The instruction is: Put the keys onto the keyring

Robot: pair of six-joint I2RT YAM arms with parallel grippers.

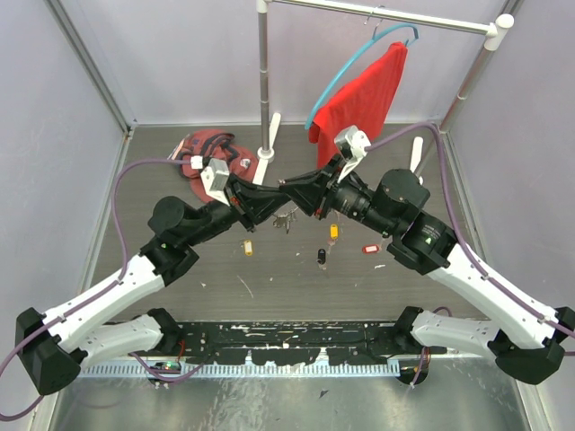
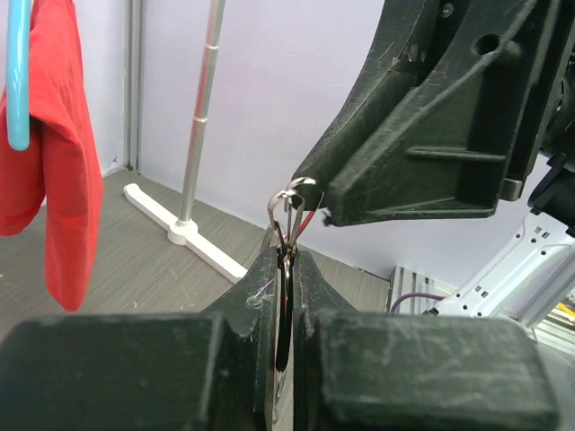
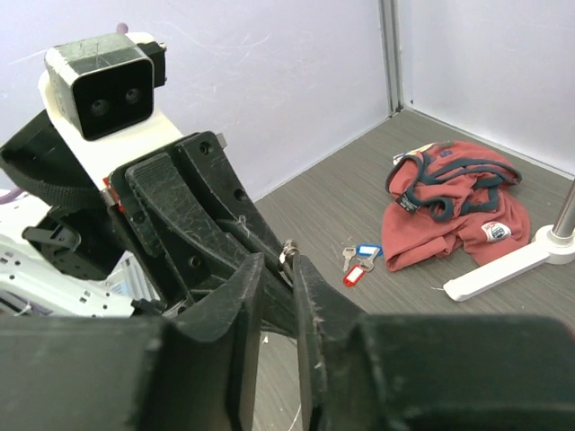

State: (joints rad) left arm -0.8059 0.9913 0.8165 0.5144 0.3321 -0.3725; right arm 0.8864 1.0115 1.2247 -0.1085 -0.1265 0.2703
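Note:
My left gripper [image 2: 287, 258] is shut on the keyring [image 2: 289, 205], and its silver wire loops stick up out of the fingertips. A dark oblong piece sits lower between the jaws. My right gripper [image 3: 278, 263] meets it tip to tip above the table's middle [image 1: 289, 197]. Its jaws stand a little apart, with the keyring [image 3: 287, 250] at the tip of one finger. A few keys [image 1: 286, 220] hang below the grippers. Loose keys lie on the table: yellow tag [image 1: 247, 245], black tag [image 1: 321, 257], orange-yellow tag [image 1: 333, 231], red tag [image 1: 368, 249]. Red-tagged [image 3: 355, 275] and blue-tagged [image 3: 367, 250] keys lie beside the crumpled cloth.
A crumpled red cloth [image 1: 211, 148] lies at the back left. A metal stand [image 1: 263, 81] with a white base rises behind the grippers. It carries a blue hanger with a red cloth [image 1: 364, 99]. Grey walls close in the table's sides and back.

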